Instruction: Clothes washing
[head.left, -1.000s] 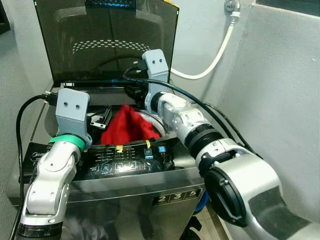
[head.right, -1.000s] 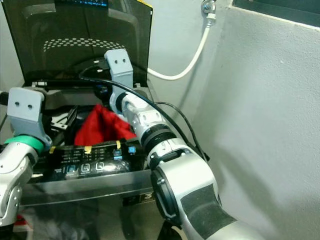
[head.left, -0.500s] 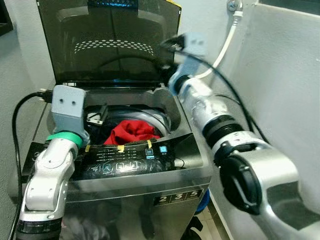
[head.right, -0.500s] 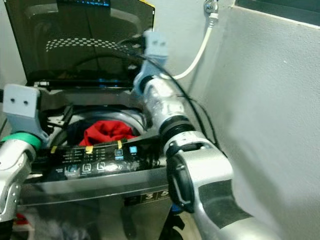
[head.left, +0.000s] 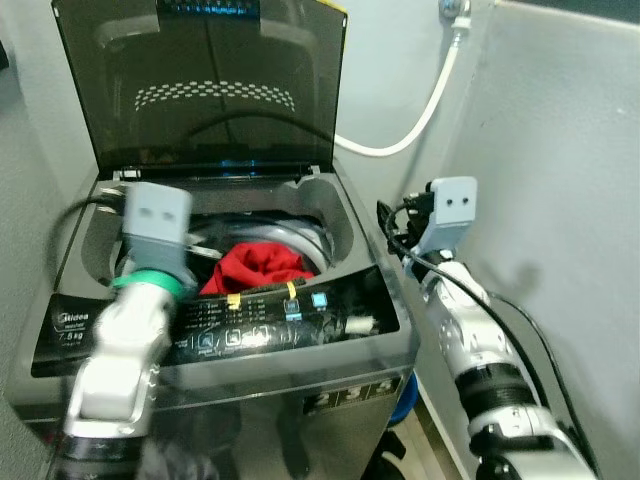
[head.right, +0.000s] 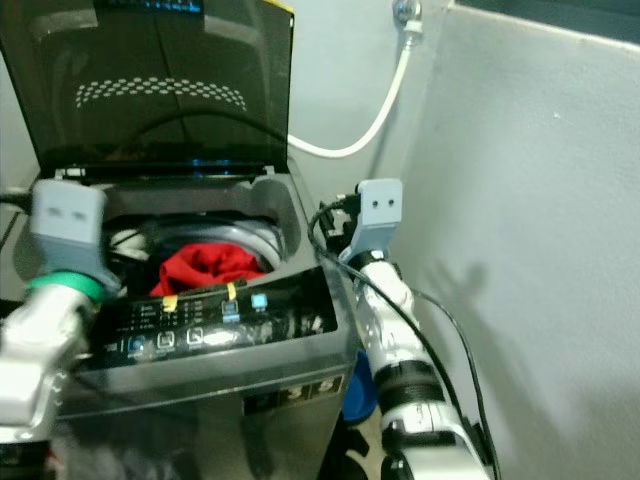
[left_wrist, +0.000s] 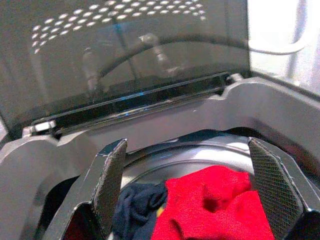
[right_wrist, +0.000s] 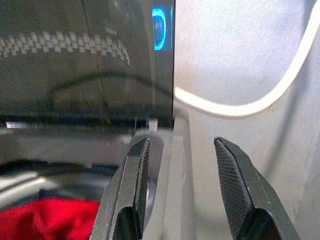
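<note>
My right gripper (right_wrist: 182, 192) has come out of the washing machine (head.left: 340, 345) and now sits at centre right of the frame, beside its right edge, fingers moderately apart and holding nothing; the red garment (head.left: 258, 268) it was carrying a second ago lies in the drum at centre frame, next to a dark blue piece (left_wrist: 137, 207); my left gripper (left_wrist: 192, 187) stays above the tub, fingers wide, empty; the lid (head.left: 200, 90) stands upright; loading looks done for this piece, so closing likely comes next.

Pale grey wall (head.left: 540, 150), white hose (head.left: 420, 115) hanging from tap (head.left: 452, 10)
</note>
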